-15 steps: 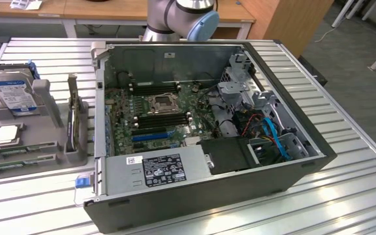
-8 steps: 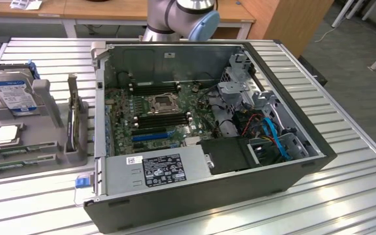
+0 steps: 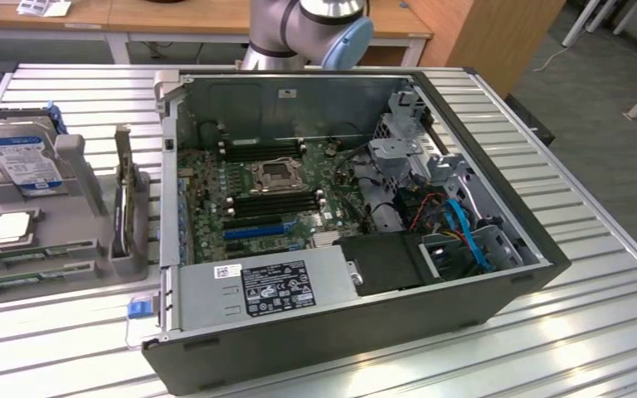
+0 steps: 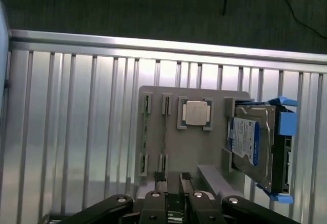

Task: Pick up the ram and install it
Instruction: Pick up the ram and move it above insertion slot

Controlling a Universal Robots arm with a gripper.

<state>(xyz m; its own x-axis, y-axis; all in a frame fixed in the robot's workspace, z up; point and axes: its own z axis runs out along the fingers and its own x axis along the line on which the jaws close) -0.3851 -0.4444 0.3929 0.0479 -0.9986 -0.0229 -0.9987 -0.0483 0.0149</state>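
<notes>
Two dark fingers (image 4: 160, 185) of the gripper (image 4: 172, 177) stand spread apart, grasping nothing, with bare grey plastic showing in the gap. They hang over one edge of a grey holder (image 4: 209, 147), close to the ends of its two narrow slots. The ram (image 3: 42, 252), a thin green stick, sits on edge in one of those slots. A second stick (image 3: 26, 280) fills the slot beside it, along the holder's outermost edge. Next inward, a square silver processor (image 4: 197, 113) lies flat in its own recess. At the holder's opposite edge a hard drive (image 4: 250, 144) with a blue label stands tilted in a blue bracket. The holder rests near an edge of the slatted metal table (image 4: 76, 132). Beside it, in the table's middle, an open computer case (image 3: 407, 323) lies on its side with its motherboard (image 3: 263, 186) exposed. The arm (image 3: 308, 25) rises behind the case's far edge.
</notes>
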